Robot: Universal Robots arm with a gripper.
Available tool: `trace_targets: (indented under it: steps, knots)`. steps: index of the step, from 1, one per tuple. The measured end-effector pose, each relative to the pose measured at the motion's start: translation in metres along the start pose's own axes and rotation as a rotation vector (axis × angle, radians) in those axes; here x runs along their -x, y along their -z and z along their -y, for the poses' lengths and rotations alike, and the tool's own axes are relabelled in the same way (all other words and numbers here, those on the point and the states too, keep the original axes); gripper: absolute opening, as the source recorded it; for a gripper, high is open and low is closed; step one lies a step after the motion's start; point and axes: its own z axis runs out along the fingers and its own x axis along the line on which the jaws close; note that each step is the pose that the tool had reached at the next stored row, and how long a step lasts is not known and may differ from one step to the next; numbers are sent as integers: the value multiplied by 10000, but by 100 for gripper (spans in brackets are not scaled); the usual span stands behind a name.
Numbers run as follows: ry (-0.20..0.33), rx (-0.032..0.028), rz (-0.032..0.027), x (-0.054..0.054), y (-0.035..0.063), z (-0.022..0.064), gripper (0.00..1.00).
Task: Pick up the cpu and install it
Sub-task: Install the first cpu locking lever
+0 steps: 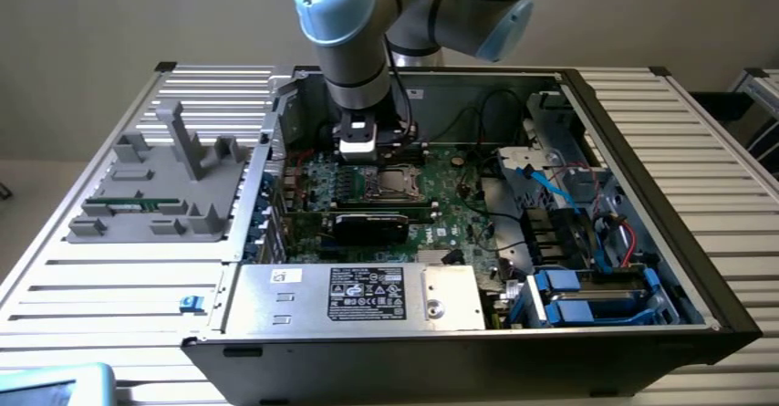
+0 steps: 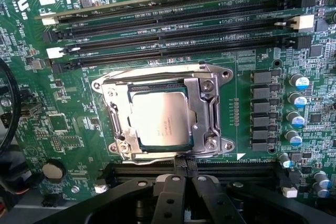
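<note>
One cpu [image 2: 159,119] in socket [image 2: 208,109], slatted white table [image 1: 122,283], beige wall [image 1: 122,14]

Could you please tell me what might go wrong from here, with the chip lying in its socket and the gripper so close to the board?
1. The shut gripper hangs right at the edge of the socket frame; a slight slip might scrape it or the memory slot beneath.
2. Whether the cpu lies fully flat inside the frame I cannot tell; pressing a tilted chip could damage the socket.
</note>
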Motion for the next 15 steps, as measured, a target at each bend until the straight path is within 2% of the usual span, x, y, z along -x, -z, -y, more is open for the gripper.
trace_targets:
  steps: [6, 11, 15]
  knots:
    - [-38, 44, -18, -4, 0, -1, 11]
    - [-49, 56, -21, -4, 2, 0, 11]
    - [-50, 52, -24, -6, 61, 17, 11]
